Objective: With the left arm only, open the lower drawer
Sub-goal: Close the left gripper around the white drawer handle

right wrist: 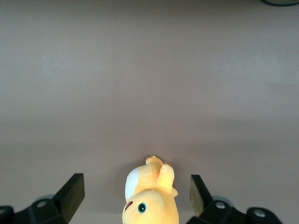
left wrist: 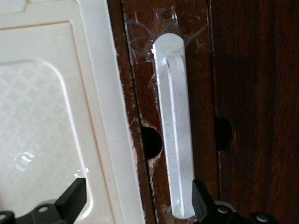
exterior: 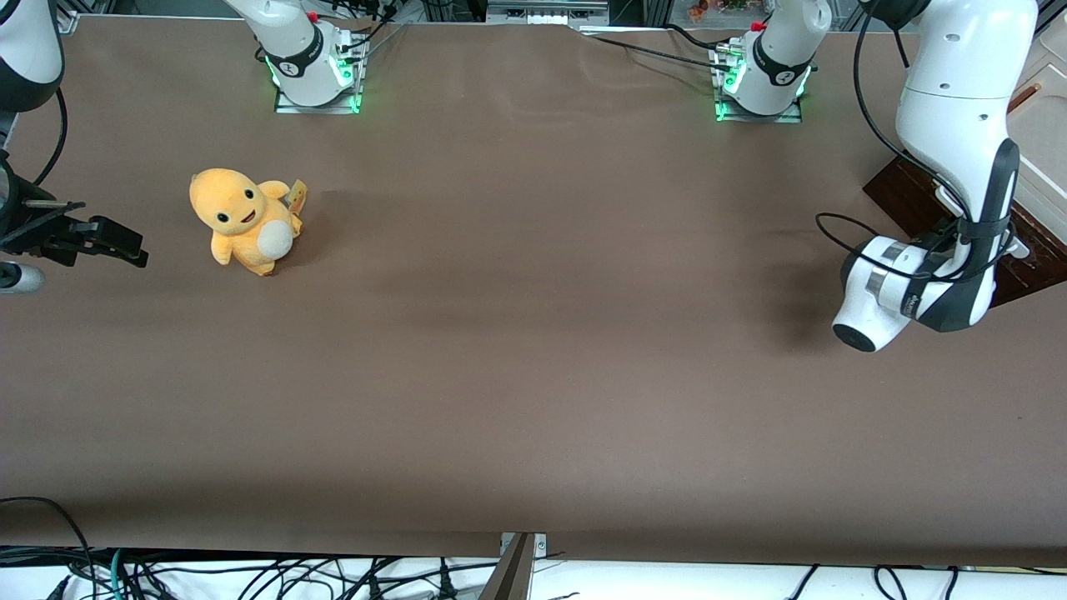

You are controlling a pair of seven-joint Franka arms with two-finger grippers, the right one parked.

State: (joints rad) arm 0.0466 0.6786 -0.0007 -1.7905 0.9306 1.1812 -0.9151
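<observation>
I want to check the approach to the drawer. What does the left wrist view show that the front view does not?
Only the left wrist view shows the white bar handle on the dark-brown front, and the open gripper before it. Only the front view shows most of the left arm, the table and an orange plush toy toward the parked arm's end. Both show the cabinet and its cream top.

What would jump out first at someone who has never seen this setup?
Probably the orange plush toy, sitting alone on the wide brown table toward the parked arm's end. Next, the big white left arm bending down over a dark-brown cabinet at the working arm's end. Its wrist camera shows the open gripper hovering right by a white bar handle on the dark wood drawer front.
</observation>
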